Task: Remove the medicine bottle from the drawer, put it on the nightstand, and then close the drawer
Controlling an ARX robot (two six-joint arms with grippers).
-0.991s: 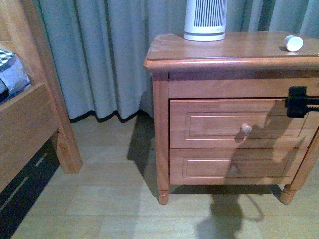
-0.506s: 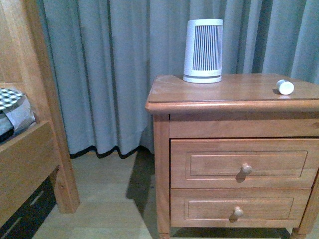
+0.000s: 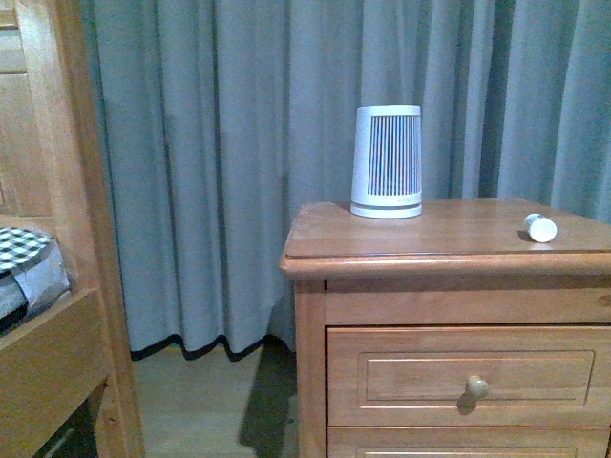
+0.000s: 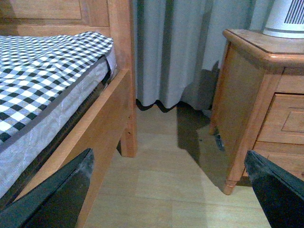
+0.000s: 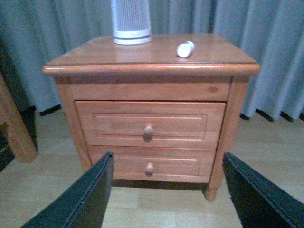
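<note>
The medicine bottle is small and white, and it lies on its side on the top of the nightstand, near the right edge. The right wrist view shows the medicine bottle too. The drawer, the upper one with a round knob, is shut flush with the front. My right gripper is open, back from the nightstand and level with its drawers, holding nothing. My left gripper is open over the floor between bed and nightstand, also holding nothing. Neither gripper shows in the front view.
A tall white slatted device stands at the back of the nightstand top. The lower drawer is shut. A wooden bed frame with a checked mattress stands to the left. Grey curtains hang behind, over a pale wood floor.
The front view has swung upward, so the nightstand sits lower in frame. The black gripper seen by the upper drawer's right side one second ago has left that view.
</note>
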